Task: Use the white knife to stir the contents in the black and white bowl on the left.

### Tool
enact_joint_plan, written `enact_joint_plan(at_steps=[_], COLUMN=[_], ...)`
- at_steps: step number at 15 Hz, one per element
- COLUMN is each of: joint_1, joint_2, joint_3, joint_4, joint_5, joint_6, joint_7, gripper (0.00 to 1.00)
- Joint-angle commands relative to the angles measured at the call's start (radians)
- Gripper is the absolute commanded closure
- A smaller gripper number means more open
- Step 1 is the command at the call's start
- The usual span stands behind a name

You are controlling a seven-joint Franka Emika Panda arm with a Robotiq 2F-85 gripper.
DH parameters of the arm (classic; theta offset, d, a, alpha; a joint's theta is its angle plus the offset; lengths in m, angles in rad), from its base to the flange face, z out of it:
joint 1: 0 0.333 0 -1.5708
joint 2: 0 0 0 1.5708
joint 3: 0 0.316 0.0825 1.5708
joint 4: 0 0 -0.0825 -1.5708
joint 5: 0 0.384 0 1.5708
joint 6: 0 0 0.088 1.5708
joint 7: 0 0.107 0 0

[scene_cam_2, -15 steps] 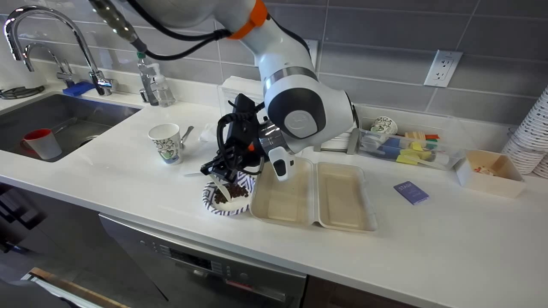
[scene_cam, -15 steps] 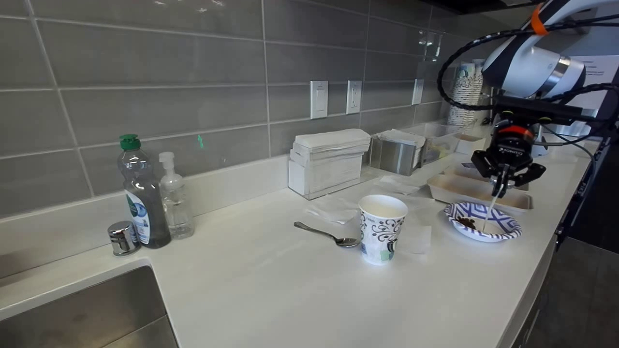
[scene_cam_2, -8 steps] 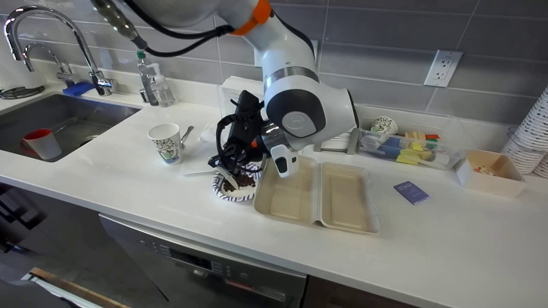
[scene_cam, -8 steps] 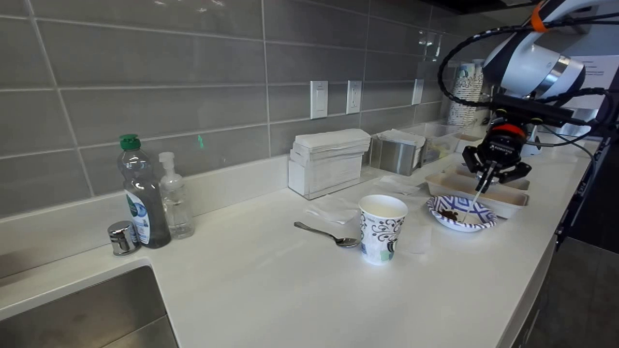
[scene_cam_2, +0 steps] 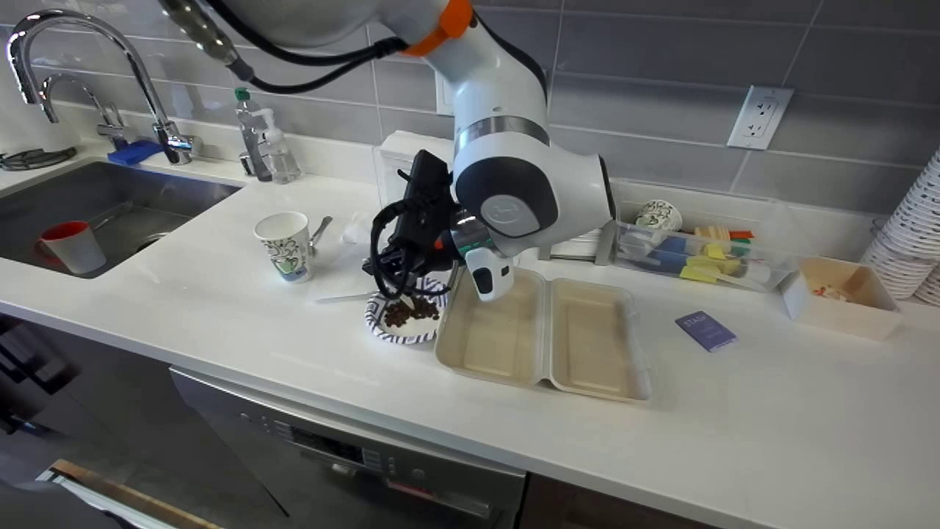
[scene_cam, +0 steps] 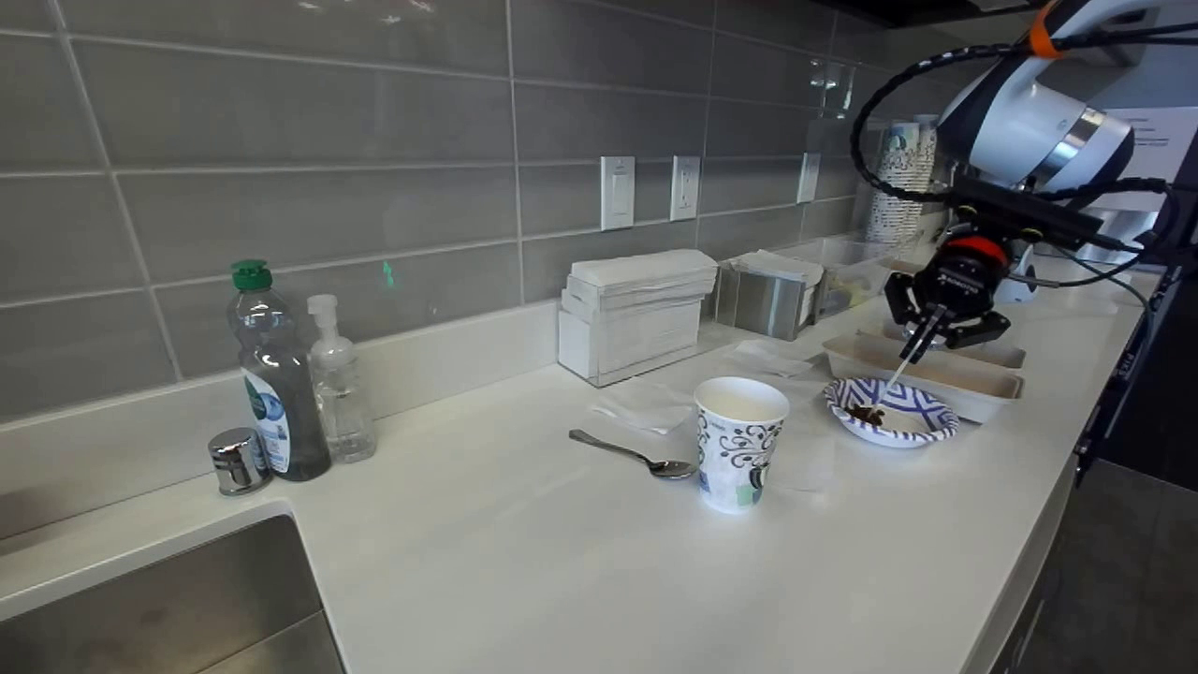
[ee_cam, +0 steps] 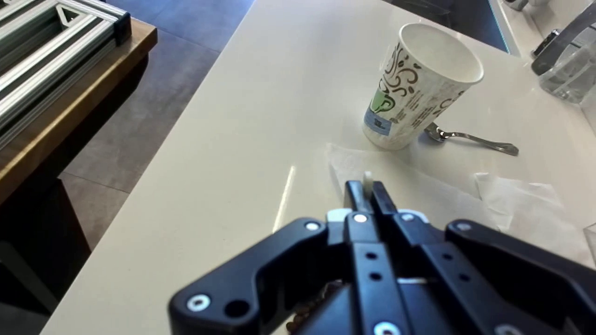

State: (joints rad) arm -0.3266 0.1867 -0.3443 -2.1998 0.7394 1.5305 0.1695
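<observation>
Holding white knife (scene_cam: 894, 383) in bowl (scene_cam: 922, 404), STASH-lettered packet (scene_cam_2: 705, 330) well apart

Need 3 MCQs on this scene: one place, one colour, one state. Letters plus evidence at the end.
1. Where does the spoon lie?
A) inside the food box
B) on the counter, beside the paper cup
C) inside the paper cup

2. What colour is the inside of the mug in the sink?
A) red
B) green
C) yellow

3. What state is the gripper in?
A) open, holding nothing
B) shut on the paper cup
C) shut on the white knife

1 B: the wrist view and both exterior views show it on the counter by the cup.
2 A: red shows within its rim in an exterior view.
3 C: the wrist view shows a white end between the fingers; in an exterior view the knife slants down into the patterned bowl.
</observation>
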Motion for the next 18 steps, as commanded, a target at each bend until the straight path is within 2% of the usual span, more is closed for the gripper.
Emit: enact_joint_plan(at_steps=[1, 7, 18], joint_1=[-0.006, 0.003, -0.002], joint_2=[0.007, 0.011, 0.049], joint_3=[0.007, 0.024, 0.023], joint_4=[-0.011, -0.017, 0.004], joint_5=[0.041, 0.026, -0.090], joint_6=[0.023, 0.007, -0.116], joint_7=[-0.042, -0.101, -0.057], gripper=[0.99, 0.99, 0.99])
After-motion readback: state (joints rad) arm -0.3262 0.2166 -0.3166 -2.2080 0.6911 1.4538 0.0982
